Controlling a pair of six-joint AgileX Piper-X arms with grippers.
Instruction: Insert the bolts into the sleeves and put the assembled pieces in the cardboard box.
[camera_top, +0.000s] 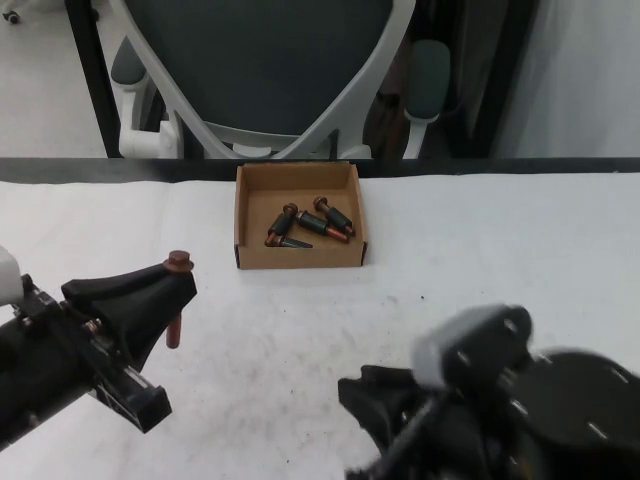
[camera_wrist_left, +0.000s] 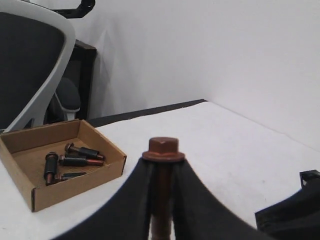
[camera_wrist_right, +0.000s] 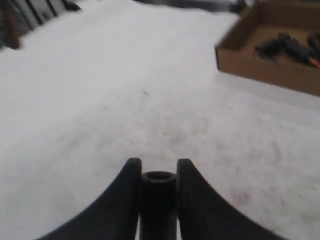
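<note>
Cardboard box sits toward the far side of the white surface, with several assembled pieces lying loose on its floor. Over on this side the left hand is clamped on a copper-coloured bolt, held upright with its head above the fingers, well apart from the box. Meanwhile the right hand pinches a dark sleeve, its open end showing, low over the surface.

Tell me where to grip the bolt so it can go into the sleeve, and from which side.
Grip the bolt on the upper shank just under its flanged hex head, fingers pinching from opposite sides, as the left gripper does. It stands upright, head up, so the lower shank is free for the open bore of the sleeve in the right gripper.
</note>
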